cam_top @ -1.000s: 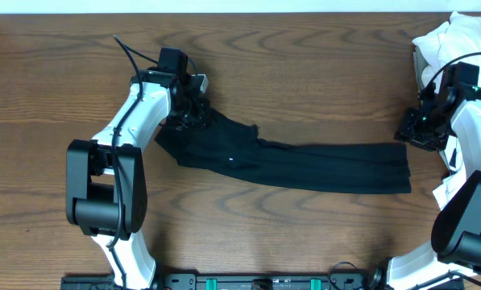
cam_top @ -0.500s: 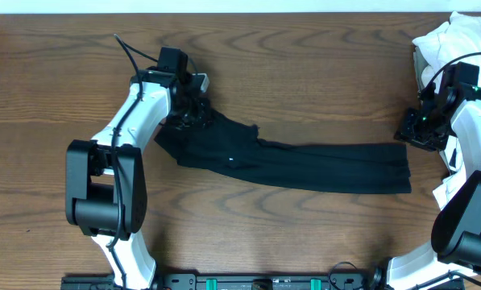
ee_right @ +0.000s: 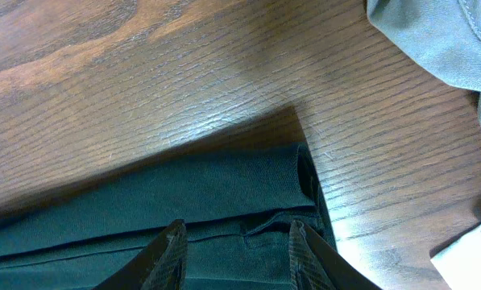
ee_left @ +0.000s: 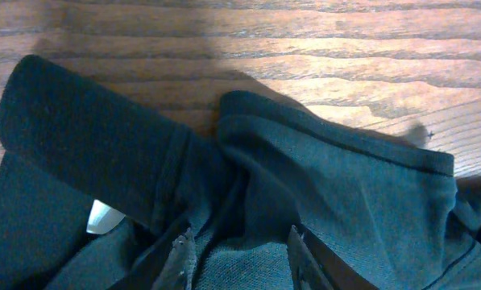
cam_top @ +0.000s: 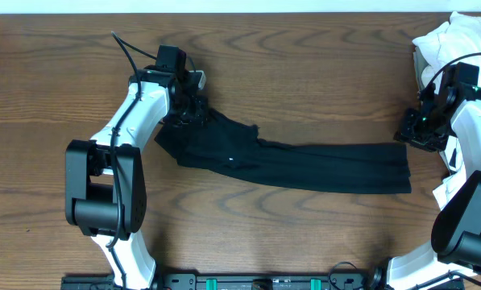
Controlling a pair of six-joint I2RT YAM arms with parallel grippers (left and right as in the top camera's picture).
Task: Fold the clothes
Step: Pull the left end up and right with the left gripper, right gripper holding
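Now the table (cam_top: 304, 64) is carrying the clothes (cam_top: 321, 171), a black T-shirt gathered into 1 long band; its long axis is running from the left gripper (cam_top: 193, 109) across to the right gripper (cam_top: 413, 133), so each of the 2 arms is sitting at its own end; both are standing with jaws partly apart, fabric lying beneath the fingertips (ee_left: 180, 258), apparently unpinched; the hem corner is lying just ahead of the right one.

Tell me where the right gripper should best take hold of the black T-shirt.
Probably the far corner at the right end of the black T-shirt, where the folded layers stack. Come down from above with the right gripper: the cloth lies flat on the table.
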